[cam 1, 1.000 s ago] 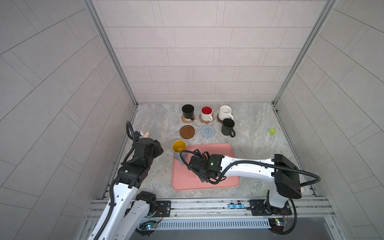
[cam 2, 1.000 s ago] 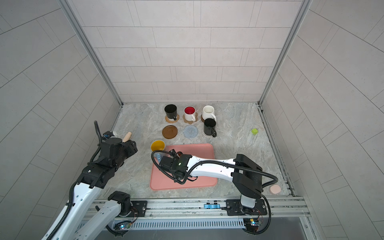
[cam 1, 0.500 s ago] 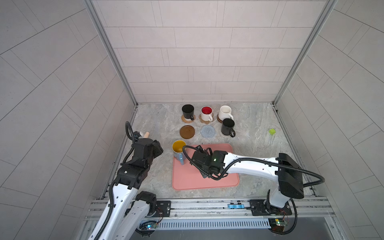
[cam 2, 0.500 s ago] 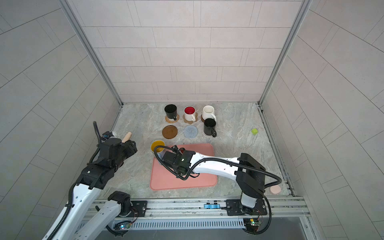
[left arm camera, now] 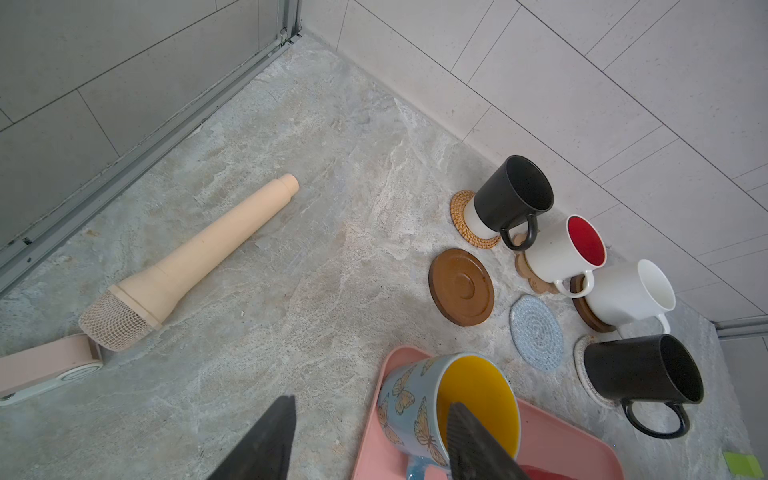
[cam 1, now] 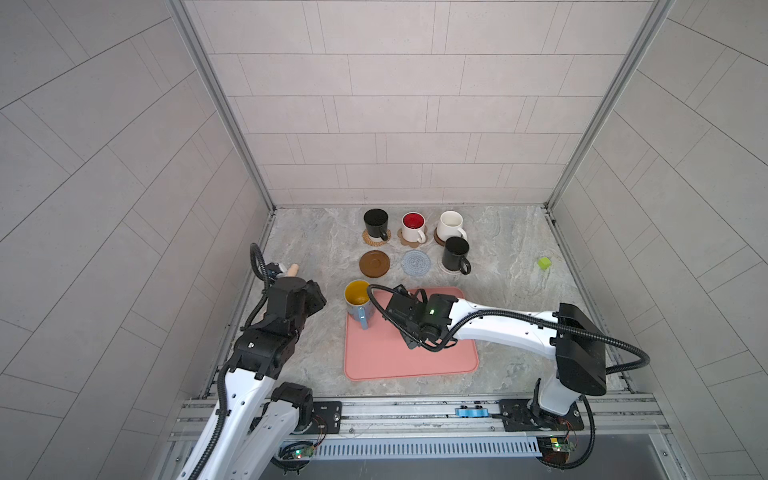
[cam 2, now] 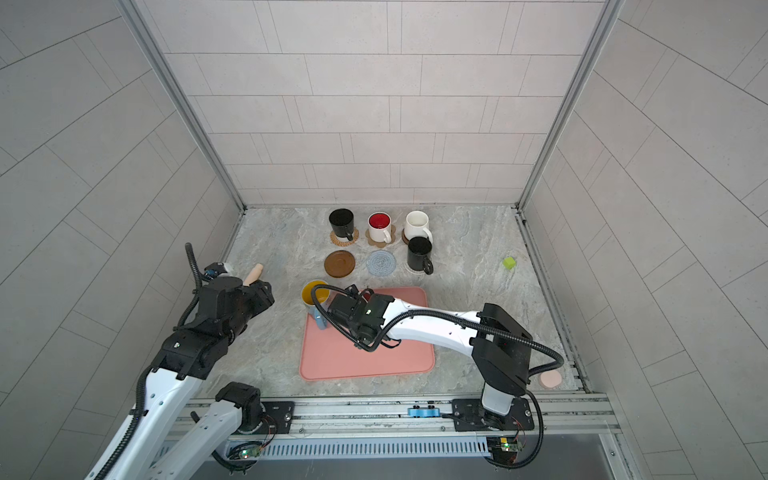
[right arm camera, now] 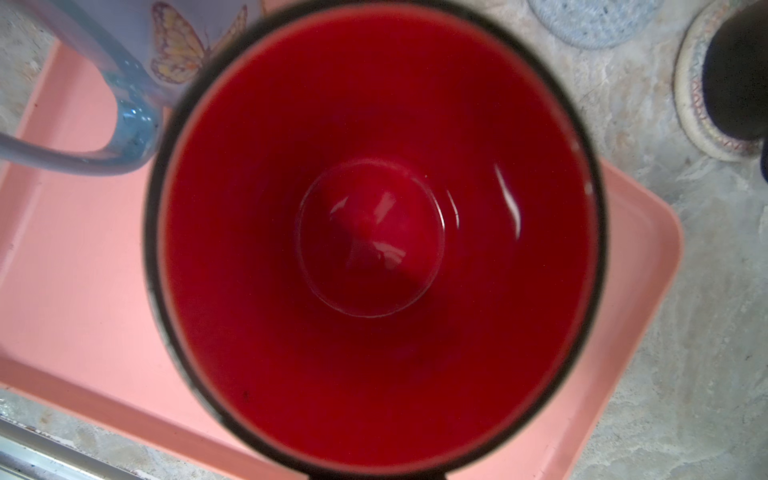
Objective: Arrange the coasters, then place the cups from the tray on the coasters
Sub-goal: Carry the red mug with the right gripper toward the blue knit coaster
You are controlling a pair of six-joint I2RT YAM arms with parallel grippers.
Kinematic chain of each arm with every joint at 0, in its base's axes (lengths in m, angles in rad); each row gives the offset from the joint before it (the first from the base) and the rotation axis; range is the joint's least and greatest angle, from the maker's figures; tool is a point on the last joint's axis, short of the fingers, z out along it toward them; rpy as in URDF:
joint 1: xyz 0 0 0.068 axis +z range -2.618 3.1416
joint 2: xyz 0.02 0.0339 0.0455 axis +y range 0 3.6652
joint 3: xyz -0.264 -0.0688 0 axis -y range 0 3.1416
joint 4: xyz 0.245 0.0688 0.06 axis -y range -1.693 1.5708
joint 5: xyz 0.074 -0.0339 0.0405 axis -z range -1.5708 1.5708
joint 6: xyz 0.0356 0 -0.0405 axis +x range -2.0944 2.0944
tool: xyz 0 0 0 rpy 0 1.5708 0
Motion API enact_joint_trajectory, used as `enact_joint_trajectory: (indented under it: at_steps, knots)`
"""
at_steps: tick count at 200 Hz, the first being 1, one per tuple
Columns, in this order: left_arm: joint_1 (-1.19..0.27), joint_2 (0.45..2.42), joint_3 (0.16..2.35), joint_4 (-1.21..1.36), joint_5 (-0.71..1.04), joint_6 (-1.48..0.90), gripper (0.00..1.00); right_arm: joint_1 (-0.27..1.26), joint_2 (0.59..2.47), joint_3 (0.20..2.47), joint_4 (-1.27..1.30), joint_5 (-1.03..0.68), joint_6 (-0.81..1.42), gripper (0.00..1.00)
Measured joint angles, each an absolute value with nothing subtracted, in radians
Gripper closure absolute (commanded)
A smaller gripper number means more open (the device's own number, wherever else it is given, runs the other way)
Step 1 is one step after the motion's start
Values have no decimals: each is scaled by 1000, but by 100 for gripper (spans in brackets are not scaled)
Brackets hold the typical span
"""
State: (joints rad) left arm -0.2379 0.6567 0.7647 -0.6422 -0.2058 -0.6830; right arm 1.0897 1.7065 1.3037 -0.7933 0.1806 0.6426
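My right gripper is shut on the red cup, holding it over the far part of the pink tray. That cup fills the right wrist view and hides the fingers. The light blue cup with a yellow inside stands at the tray's far left corner. My left gripper hangs open just left of it, holding nothing. Behind the tray, a brown wooden coaster and a grey-blue crochet coaster lie bare. A black cup, a white cup with a red inside, a plain white cup and a second black cup each stand on a coaster.
A wooden microphone-shaped piece and a pale pink device lie by the left wall, close to my left arm. A green cube sits at the right. A small pink puck lies near the front right corner.
My right gripper has carried the red cup toward the back of the tray, and a little to the right. The left arm has stayed where it was.
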Motion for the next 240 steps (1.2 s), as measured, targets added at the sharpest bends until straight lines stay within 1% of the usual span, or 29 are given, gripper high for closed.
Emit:
enact_joint_trajectory:
  at_steps: [136,240]
  knots:
    - [-238,654,765,-644,-206,-683,35,928,1728,1385,-785,112,530,94]
    - [-238,649,765,-648,-207,-680,35,854,1779,1438,-782,73,467,94]
